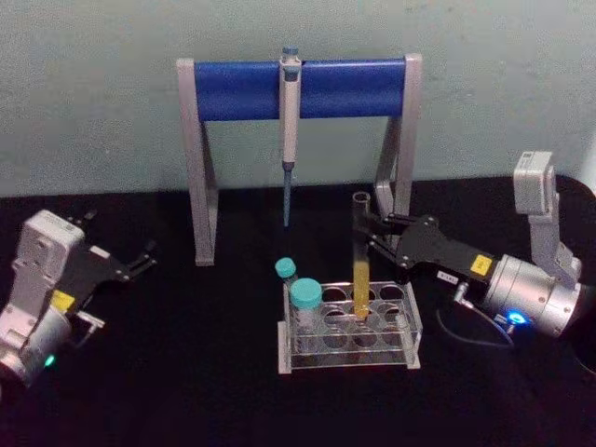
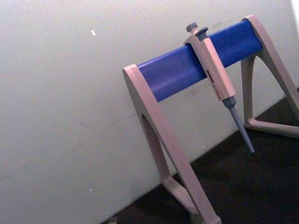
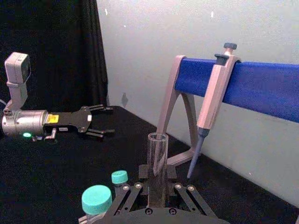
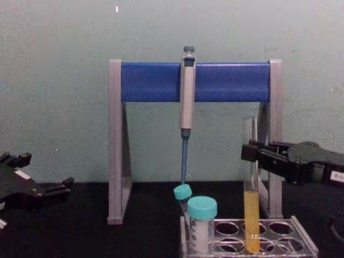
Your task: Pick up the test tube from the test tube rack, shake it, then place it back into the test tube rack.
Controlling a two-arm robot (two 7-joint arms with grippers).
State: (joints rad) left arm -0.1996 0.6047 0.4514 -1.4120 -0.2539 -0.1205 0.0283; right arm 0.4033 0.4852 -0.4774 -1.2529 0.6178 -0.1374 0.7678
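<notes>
One straight move down reaches the test tube rack (image 1: pixel 345 361); my right pincer (image 1: pixel 368 231) seems clenched on the test tube (image 1: pixel 360 270), left pincer (image 1: pixel 147 258) released, table's (image 1: pixel 186 372) left edge.

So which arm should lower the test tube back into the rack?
Right. The right gripper is at the upper part of the test tube, which is held just over the test tube rack. The left gripper sits open, far to the left of the rack.
</notes>
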